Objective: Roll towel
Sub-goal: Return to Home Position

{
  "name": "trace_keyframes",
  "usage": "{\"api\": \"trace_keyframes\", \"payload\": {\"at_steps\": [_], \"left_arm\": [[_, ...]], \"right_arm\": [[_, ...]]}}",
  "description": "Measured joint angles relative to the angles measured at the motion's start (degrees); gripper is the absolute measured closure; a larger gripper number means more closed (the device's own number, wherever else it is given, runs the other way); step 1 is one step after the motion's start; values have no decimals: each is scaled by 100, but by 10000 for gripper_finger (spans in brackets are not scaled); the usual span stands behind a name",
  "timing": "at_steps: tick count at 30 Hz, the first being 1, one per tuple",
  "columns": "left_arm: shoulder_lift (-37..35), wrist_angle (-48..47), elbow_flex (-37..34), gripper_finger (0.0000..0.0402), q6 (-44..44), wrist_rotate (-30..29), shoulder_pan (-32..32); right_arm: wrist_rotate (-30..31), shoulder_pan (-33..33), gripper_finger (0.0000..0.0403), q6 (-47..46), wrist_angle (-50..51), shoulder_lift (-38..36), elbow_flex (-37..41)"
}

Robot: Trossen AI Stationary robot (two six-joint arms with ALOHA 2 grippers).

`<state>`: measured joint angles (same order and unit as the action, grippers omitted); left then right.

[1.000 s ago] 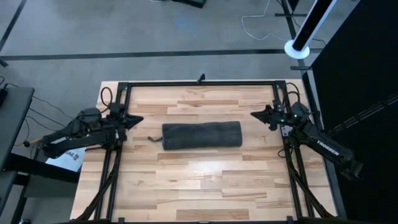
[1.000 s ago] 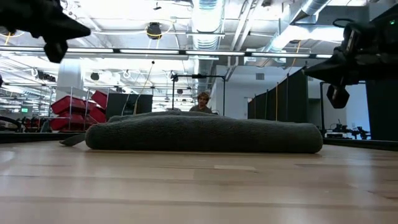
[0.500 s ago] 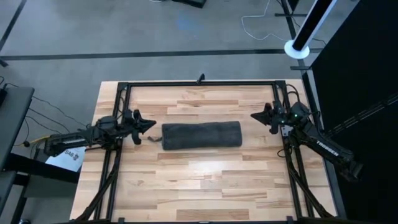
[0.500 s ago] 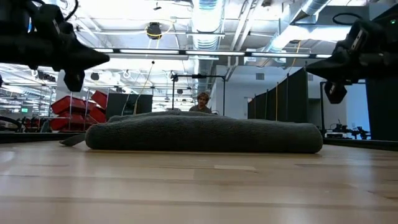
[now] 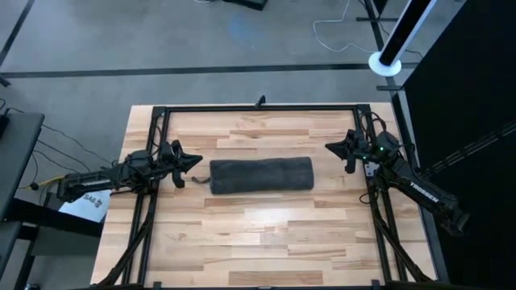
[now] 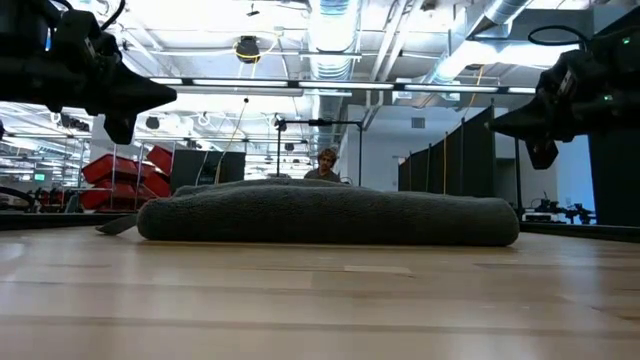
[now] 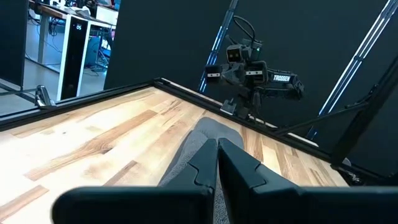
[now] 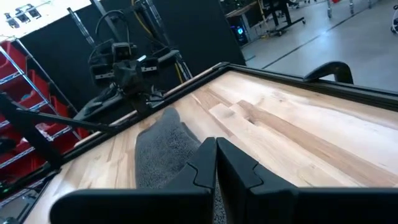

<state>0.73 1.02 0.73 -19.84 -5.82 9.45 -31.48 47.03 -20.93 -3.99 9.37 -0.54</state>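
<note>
We see the rolled towel [image 5: 261, 175] in the middle of the wooden table [image 5: 266, 242], touching neither gripper. The left gripper [image 5: 193, 161] hovers near its left end and the right gripper [image 5: 330, 148] beyond its right end, both with jaws closed on nothing.

Left pincer [image 5: 193, 160] dropped lower, moved nearer towel [image 5: 261, 175] end; right pincer [image 5: 331, 147] shifted slightly.
</note>
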Motion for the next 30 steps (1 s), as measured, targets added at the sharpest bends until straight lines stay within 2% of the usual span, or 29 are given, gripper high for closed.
{"api": "trace_keyframes", "payload": {"at_steps": [7,10,14,16,17,19,24,26,30], "left_arm": [[0,-6,-4,402,-7,0,0],[0,-7,-4,402,-9,0,0],[1,-9,-7,402,-9,0,0],[0,-11,-7,402,-9,9,0],[0,-15,-9,402,-9,10,0],[17,-17,-11,402,-11,37,0],[41,-25,-9,402,-9,74,0],[39,-24,-9,402,-9,74,0],[39,-24,-9,402,-9,74,0]], "right_arm": [[50,-125,403,-2,5,-33,0],[44,-561,403,-2,7,-271,0],[30,-1245,403,-2,-13,-940,2],[-33,-1485,403,-2,-237,-911,2],[-33,-1609,403,82,-251,-912,2],[-18,-1842,403,905,-68,-922,2],[761,-2699,403,3361,42,-919,2],[1397,-2951,403,3575,104,-918,2],[2561,-3297,403,3029,287,-922,2]]}}
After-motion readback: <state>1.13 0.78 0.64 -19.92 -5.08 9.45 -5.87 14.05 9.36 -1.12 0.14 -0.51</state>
